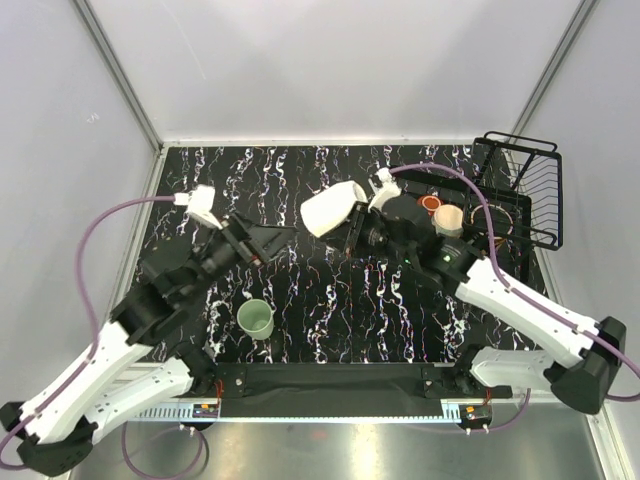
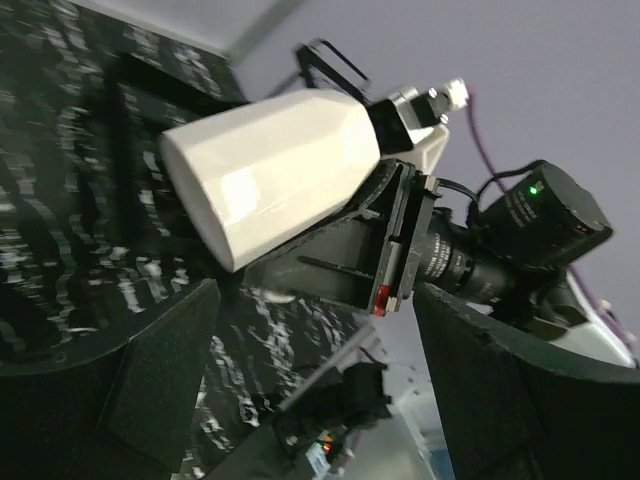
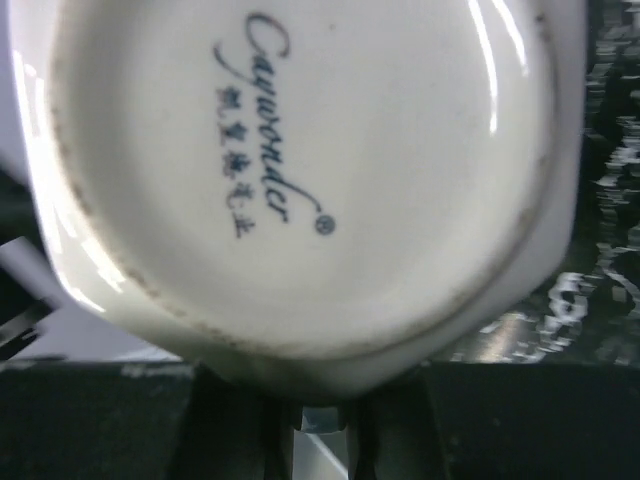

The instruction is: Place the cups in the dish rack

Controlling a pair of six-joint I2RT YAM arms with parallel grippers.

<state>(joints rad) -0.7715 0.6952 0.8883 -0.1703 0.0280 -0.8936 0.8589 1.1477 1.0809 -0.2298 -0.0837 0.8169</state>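
The job looks about half done. Two cups already sit in the basket of the black wire-grid dish rack (image 1: 535,190) at the far right of the table: a glossy red mug (image 1: 430,203) and, just beside it, a cream-beige mug (image 1: 447,218). Whether they stand upright or tipped is hard to tell, because the right arm crosses in front of them.

The right gripper (image 1: 352,222) is clamped on a white faceted ceramic cup (image 1: 333,210), which lies on its side and appears to be clear of the black white-veined marble-patterned table (image 1: 330,290). It is left of the rack and not yet over it. The cup's unglazed foot and printed maker's mark fill the right wrist view, so its base faces that wrist.

The left gripper (image 1: 268,240) has its jaws spread wide with nothing between them. It points at the held cup from a short way off, and its wrist view shows the cup's facets clearly (the fingers (image 2: 150,380) frame the shot from both sides).

What is left: the held cup has to travel right and go into the basket. A pale mint-green round mug (image 1: 256,318) stands mouth up on the table near the left arm, untouched. No black patterned mug can be made out.
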